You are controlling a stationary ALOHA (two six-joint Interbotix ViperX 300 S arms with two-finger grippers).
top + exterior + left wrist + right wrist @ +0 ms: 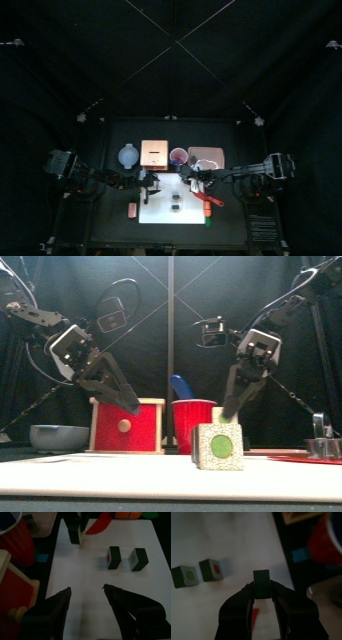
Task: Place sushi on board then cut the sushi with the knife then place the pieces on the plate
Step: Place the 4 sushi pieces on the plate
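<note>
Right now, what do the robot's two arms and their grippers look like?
The left arm and the right arm are black and jointed, with black cables along them. The left gripper and the right gripper each have two long tapering jaws, dark grey to black, under a white cross-plate.

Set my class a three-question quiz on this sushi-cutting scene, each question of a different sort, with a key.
1. True or false: the left claw is open and empty.
2. What stands in the red cup? A red knife, B blue knife, C nothing.
3. Fill in: besides the sushi piece held in the right claw, ___ loose pieces lie on the white cutting board.
Key: 1 true; 2 B; 3 two.
</note>
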